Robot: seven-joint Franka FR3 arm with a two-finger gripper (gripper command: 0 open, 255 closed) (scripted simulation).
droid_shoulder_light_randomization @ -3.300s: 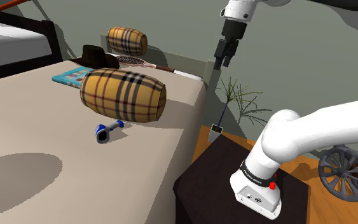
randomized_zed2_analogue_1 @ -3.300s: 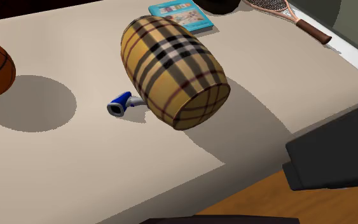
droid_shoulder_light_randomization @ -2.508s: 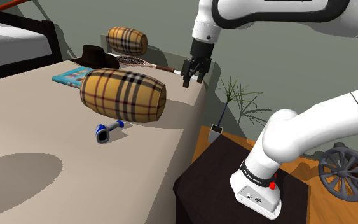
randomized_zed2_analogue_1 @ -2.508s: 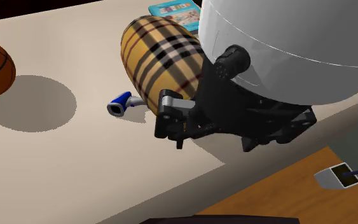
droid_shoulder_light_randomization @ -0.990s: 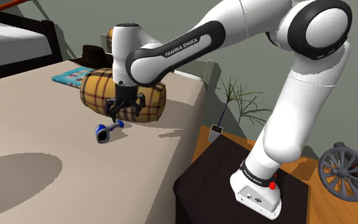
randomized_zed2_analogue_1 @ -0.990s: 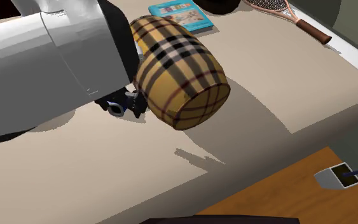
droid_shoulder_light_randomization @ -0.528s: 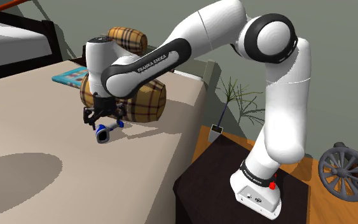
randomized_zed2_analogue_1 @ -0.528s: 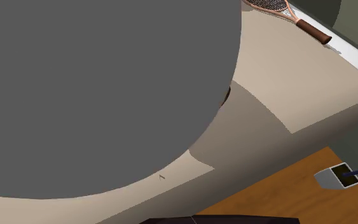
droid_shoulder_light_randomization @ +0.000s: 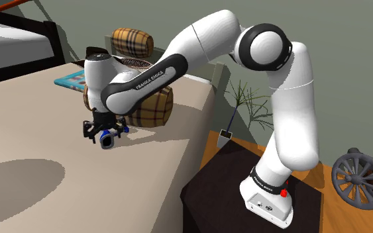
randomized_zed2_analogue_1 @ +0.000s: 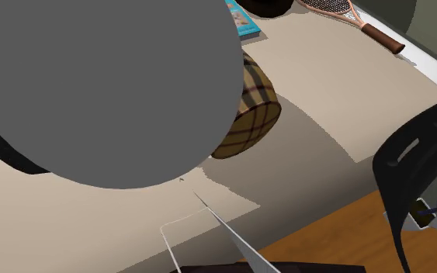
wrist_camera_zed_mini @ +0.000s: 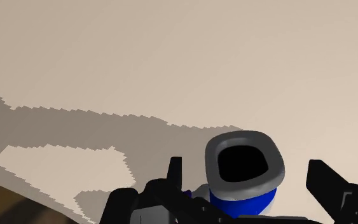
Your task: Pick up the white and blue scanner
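The scanner (droid_shoulder_light_randomization: 109, 139) lies on the beige bed top (droid_shoulder_light_randomization: 39, 126), just in front of a plaid barrel cushion (droid_shoulder_light_randomization: 150, 106). It has a blue body and a grey-white head. My gripper (droid_shoulder_light_randomization: 104, 134) hangs straight down over it, low to the surface. In the wrist view the scanner's head (wrist_camera_zed_mini: 244, 162), a grey rim around a black window, sits between my fingers (wrist_camera_zed_mini: 174, 173), with its blue body (wrist_camera_zed_mini: 244, 202) below. The gripper (wrist_camera_zed_mini: 244, 167) is open, with a gap on each side of the scanner.
A teal book (droid_shoulder_light_randomization: 71, 80), a black hat (droid_shoulder_light_randomization: 99, 55) and a second plaid cushion (droid_shoulder_light_randomization: 132, 41) lie further back. A racket (randomized_zed2_analogue_1: 347, 14) rests near the bed's far edge. My arm blocks much of the second exterior view. A dark stand (droid_shoulder_light_randomization: 231, 192) sits beside the bed.
The arm swung from high over the bed's edge across the cushion. It came down over the scanner, and the open fingers now straddle it.
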